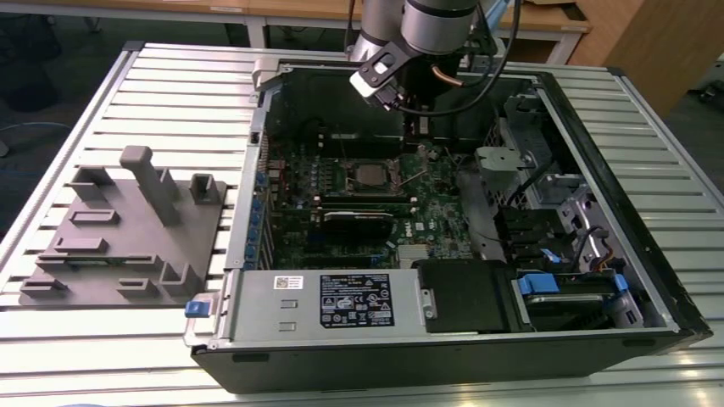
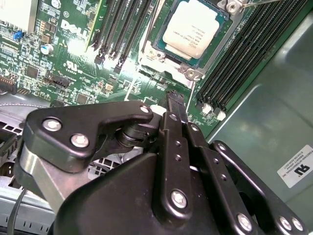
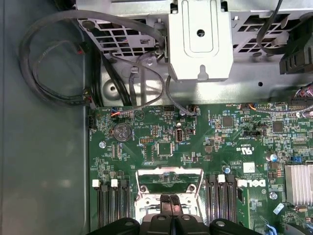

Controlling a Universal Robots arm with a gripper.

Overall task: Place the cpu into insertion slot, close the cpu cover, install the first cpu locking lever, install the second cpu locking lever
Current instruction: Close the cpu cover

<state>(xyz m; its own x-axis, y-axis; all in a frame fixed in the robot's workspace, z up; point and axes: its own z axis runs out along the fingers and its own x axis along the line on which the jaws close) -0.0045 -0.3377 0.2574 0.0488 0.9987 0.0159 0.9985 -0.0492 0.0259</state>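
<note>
- Fingers (image 2: 171, 117) (image 3: 167, 201): pressed together in both wrist views, no gap between them, nothing held. They hang low inside the open computer case (image 1: 667, 280), under the arm (image 1: 430, 25).
- Just past the fingertips: the insertion slot (image 2: 159, 53) (image 1: 371, 174). In the first wrist view the fingertips overlap its near edge; contact or a hover cannot be told.
- In the slot: the cpu (image 2: 195, 29), pale metal top up, lying flat and square to the surrounding frame. Judged seated, so the placing step looks done.
- Round the chip: the cpu cover (image 3: 168, 172), a metal frame with a cut-out centre. Whether it lies flat over the chip or stands tilted up cannot be told, so the closing step stays unconfirmed.
- Beside the slot, on the side nearer the fingers: a thin locking lever (image 1: 415, 178) angles up off the board in the exterior view. It reads as unlatched; lever work judged still to do. The second lever could not be picked out.
- Either side of the slot: long black memory slots (image 2: 244, 54) (image 3: 110, 205), untouched.
- Beyond those: the green motherboard (image 3: 220, 137), with loose cables and a metal bracket (image 3: 198, 39) at its far edge.
- Well away from the fingers, outside the case: a grey moulded fixture (image 1: 125, 237) sits on the slatted desk (image 1: 169, 76).
- Overall judgement: about one step of four secure, the cover doubtful, both levers outstanding.
</note>
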